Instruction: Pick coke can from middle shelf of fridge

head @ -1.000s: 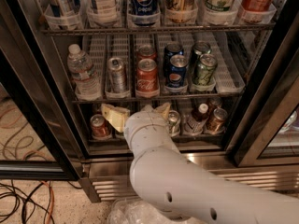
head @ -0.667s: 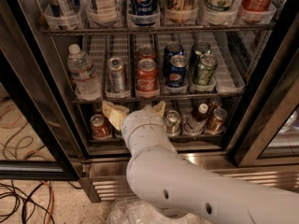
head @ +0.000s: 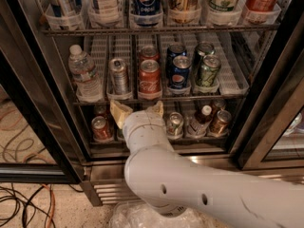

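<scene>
The red coke can stands at the front of a ribbed plastic lane on the middle shelf of the fridge, with a second red can behind it. My gripper is just below the front edge of that shelf, under the coke can and a little in front of it. Its two cream fingertips point forward into the fridge and stand apart, with nothing between them. My white arm hides part of the bottom shelf.
On the middle shelf a water bottle and a silver can stand left of the coke can; blue Pepsi cans and green-and-silver cans stand right. The top rack holds bottles in clear cups. Cables lie on the floor at left.
My gripper has moved slightly toward the front edge of the middle shelf. The cans have not moved.
</scene>
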`<state>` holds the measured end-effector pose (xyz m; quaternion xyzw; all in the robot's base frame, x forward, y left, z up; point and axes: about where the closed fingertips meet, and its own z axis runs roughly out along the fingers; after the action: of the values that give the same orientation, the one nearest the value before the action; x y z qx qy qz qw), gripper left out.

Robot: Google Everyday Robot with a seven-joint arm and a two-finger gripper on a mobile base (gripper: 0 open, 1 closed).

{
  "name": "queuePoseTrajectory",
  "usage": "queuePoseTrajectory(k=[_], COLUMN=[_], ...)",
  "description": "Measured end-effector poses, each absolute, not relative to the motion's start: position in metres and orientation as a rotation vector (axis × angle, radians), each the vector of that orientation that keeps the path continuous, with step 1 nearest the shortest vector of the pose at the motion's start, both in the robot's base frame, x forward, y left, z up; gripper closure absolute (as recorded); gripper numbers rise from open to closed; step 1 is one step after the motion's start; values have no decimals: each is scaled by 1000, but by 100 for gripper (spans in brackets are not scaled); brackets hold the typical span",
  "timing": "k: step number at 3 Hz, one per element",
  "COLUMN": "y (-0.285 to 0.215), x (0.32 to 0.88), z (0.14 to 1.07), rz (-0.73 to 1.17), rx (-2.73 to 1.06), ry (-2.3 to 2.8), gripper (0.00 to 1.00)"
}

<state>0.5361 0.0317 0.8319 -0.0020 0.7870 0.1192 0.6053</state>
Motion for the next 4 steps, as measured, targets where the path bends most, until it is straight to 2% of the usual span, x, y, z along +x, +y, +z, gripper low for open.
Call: queuePoseTrajectory(k=[1, 3, 4], y=[26, 21, 17], x=[544, 557, 561], z=[834, 840, 842], rz=[247, 205, 174], rx=[0, 7, 14], ry=[1813, 1776, 1758], gripper=[30, 24, 26])
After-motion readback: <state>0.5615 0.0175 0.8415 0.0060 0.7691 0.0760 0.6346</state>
